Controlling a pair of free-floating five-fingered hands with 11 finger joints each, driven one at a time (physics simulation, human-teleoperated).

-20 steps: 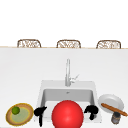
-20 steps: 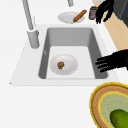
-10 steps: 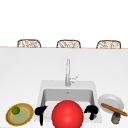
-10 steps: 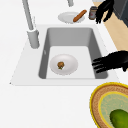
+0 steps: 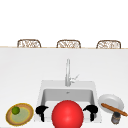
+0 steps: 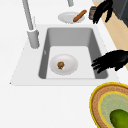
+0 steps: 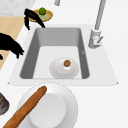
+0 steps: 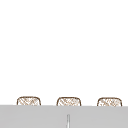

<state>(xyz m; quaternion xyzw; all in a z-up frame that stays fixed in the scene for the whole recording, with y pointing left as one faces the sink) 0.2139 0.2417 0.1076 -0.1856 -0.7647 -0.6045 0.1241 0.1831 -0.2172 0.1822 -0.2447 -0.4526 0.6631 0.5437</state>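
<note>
Black, loosely spread and holding nothing, your left hand [image 6: 112, 62] and right hand [image 6: 102, 10] hover over the sink [image 6: 70, 32], its white bowl [image 6: 63, 64] untouched.

White bowl [image 6: 64, 64] upright in sink basin, holding perhaps a nut.

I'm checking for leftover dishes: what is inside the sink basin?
A white plate lies on the basin floor of the sink, with a small brown food piece on it. What lies beneath the plate is covered.
</note>
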